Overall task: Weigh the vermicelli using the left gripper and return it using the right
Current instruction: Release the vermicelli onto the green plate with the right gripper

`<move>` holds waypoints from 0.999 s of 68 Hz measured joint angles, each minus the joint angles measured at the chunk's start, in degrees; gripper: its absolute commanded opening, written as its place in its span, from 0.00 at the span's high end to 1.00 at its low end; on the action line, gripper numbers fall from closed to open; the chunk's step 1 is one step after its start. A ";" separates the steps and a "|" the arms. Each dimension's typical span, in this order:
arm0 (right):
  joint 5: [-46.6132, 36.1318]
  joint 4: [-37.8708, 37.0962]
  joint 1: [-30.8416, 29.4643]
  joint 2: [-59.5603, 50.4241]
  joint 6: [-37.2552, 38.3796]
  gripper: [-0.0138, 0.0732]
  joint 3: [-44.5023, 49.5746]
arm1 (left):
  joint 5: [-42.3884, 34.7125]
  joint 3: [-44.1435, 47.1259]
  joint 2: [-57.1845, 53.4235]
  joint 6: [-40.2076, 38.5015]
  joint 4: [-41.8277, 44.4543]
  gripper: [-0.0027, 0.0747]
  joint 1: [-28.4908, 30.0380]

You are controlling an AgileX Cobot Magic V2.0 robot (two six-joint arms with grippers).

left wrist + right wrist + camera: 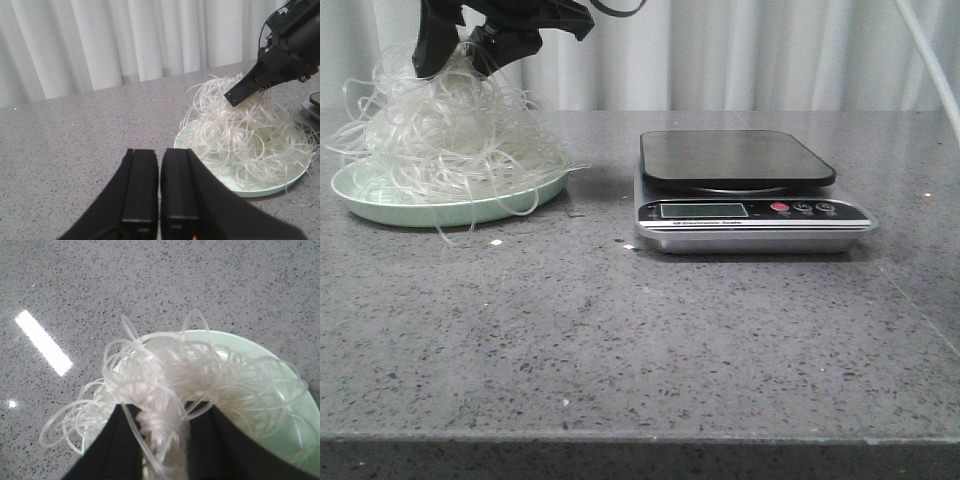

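- In the front view I see a black arm reaching down from the top left of the frame, its tool [470, 55] pushed into the crown of the vermicelli [440, 130].
- By my right wrist view this is the right tool [162, 440]: its two fingers [115, 450] stand a little apart with a bunch of strands caught between them.
- The vermicelli sits heaped on the pale green plate [380, 205] at the left of the bench [640, 330], loose loops hanging over the rim.
- My left wrist view shows what the front view does not: the left tool [159, 190] held low over bare bench, well short of the plate [260, 189], its fingers [137, 190] nearly together with only a thin slit between them and nothing in it.
- That same view shows the right tool [245, 90] from the side, slanting down into the vermicelli [245, 140] at the upper right of the frame.
- Only the front view shows the whole scale [745, 195], right of the plate, its dark platform bare.
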 measured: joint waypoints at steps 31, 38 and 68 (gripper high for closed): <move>3.46 -1.21 -3.95 -6.04 0.00 0.26 0.00 | 0.00 0.10 0.00 0.00 0.00 0.79 0.00; 6.77 -2.47 -7.11 -9.22 0.00 0.26 0.00 | 0.00 0.10 0.00 0.00 0.00 0.79 0.00; 19.41 -3.37 -23.17 -20.63 -0.42 0.59 0.00 | 0.00 0.10 0.00 0.00 0.00 0.79 0.00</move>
